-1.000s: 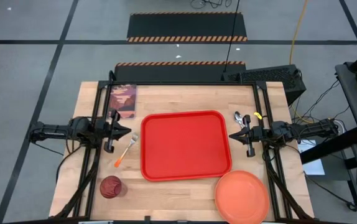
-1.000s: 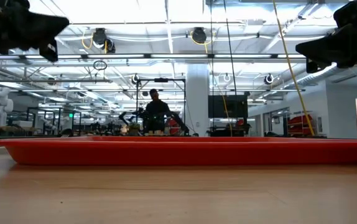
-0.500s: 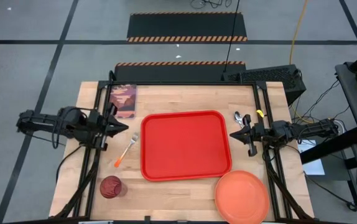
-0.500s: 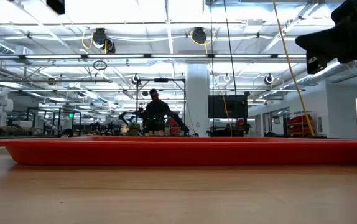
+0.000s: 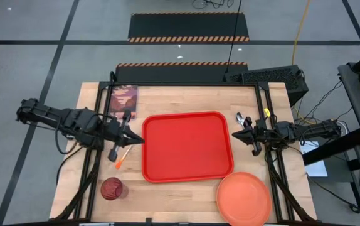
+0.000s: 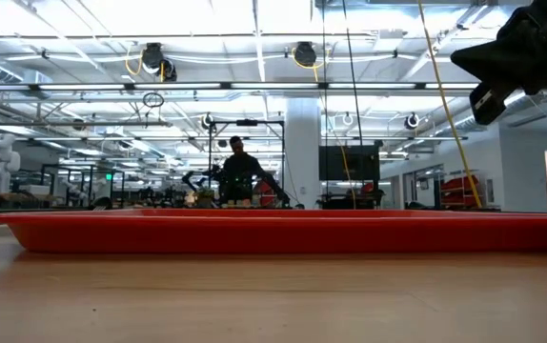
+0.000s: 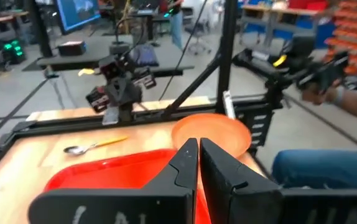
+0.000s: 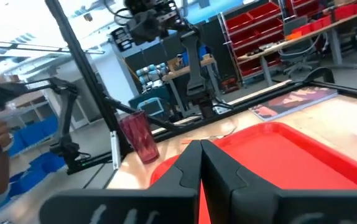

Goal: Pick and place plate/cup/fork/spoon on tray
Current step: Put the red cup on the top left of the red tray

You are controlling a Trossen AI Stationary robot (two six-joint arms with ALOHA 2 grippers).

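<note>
My left pincer (image 5: 128, 139) hangs over the fork (image 5: 121, 159) near the left edge of the table (image 5: 186, 94), just beside the left rim of the tray (image 5: 187, 147). From its own wrist camera its fingers look pressed together with only a hairline between them, and they hold nothing. I judge the step in hand to be picking up the fork. To do it well I would spread the fingers first, turn the wrist so they straddle the thin orange handle across its width, come straight down near the middle of the handle, and close gently so the fork does not skid on the wood or tip tines-down when lifted. The head of the fork is hidden under the arm in the overhead view; the handle and part of the neck show.

My right pincer (image 5: 236, 134) waits by the tray's right rim, fingers likewise nearly shut and empty. The spoon (image 5: 241, 118) lies just behind it, toward the far right corner of the table.

The tray sits in the middle of the table with nothing on it yet. The cup (image 5: 111, 188) stands upright near the front left corner, well apart from the left pincer. The plate (image 5: 243, 198) lies at the front right corner, close to the tray's near right corner.
</note>
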